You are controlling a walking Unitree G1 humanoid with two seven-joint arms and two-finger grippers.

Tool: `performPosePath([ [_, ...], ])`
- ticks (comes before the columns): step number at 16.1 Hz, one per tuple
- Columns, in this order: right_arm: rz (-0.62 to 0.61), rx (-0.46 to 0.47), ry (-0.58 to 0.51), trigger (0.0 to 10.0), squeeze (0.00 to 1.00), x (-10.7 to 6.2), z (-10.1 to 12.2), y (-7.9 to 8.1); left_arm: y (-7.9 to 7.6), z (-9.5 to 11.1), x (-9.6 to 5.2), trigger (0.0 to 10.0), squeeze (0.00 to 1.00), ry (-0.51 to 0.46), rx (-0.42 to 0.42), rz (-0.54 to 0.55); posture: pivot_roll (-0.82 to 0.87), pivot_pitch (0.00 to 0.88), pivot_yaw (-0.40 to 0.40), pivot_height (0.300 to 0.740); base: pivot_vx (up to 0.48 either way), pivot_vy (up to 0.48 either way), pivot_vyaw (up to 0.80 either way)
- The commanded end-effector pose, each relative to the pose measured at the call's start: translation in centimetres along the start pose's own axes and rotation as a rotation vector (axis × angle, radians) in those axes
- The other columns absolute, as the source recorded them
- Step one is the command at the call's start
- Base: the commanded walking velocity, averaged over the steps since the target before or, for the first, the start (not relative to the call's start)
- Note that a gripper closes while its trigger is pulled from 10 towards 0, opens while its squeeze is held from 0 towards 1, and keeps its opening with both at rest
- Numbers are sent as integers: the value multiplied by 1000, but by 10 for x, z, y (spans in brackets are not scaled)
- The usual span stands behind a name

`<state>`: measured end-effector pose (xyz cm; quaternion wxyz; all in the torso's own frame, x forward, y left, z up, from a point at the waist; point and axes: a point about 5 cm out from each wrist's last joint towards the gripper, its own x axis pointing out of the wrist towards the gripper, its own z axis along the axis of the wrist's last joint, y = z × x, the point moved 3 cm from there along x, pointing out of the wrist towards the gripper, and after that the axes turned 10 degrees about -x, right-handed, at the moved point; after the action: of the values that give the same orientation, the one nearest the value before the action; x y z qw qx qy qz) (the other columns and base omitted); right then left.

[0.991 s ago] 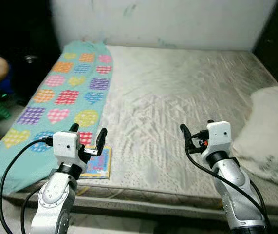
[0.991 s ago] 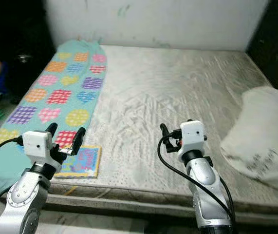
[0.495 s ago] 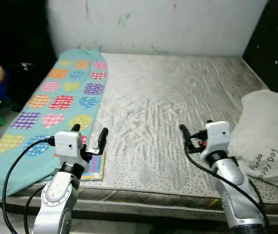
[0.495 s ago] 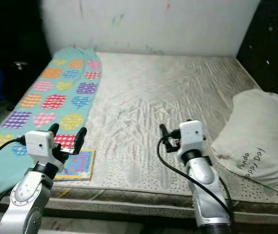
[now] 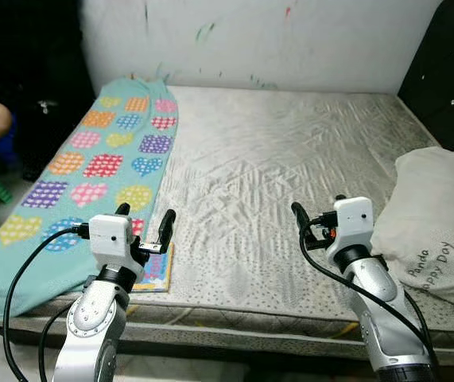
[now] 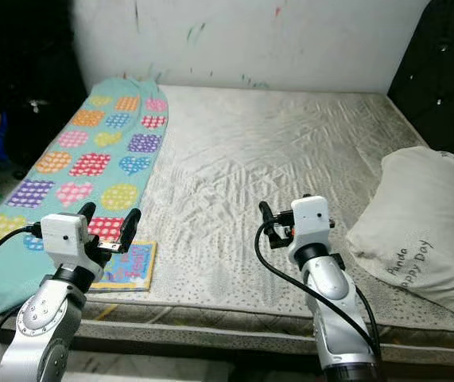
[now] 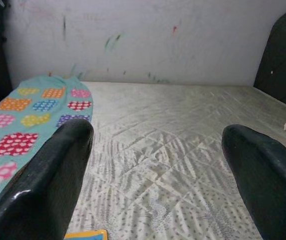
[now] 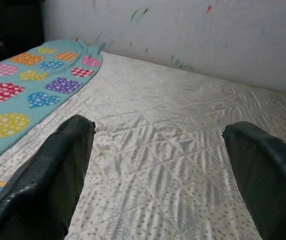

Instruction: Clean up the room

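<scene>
Book point(image 5: 157, 268) lies flat at the mattress point(image 5: 290, 159) edge, at 5 o'clock just under my left gripper point(image 5: 143, 224), long axis probably toward the wall. Left wrist view: fingers point(image 7: 47, 185) apart. Right gripper point(image 8: 158, 175) spread too, farther off.

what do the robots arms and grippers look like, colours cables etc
Both arms are silver metal with rounded jointed segments. Each wrist carries a white boxy camera housing, and loose black cables loop along each arm. The left gripper and right gripper each have two long glossy black fingers. The right wrist shows a small red-orange detail beside its housing.
</scene>
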<state>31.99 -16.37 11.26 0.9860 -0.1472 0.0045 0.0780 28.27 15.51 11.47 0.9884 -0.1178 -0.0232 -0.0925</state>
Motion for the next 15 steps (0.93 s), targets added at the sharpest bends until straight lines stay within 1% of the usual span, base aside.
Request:
performPosePath([
  [1, -5, -9, -16, 10000, 0, 2, 4, -2, 0, 1, 2, 10000, 0, 1, 12, -3, -52, 0, -1, 740, 0, -289, 0],
  [15, -9, -15, -13, 10000, 0, 1, 2, -2, -1, 0, 2, 10000, 0, 2, 14, -4, -55, 7, 1, 740, 0, -288, 0],
])
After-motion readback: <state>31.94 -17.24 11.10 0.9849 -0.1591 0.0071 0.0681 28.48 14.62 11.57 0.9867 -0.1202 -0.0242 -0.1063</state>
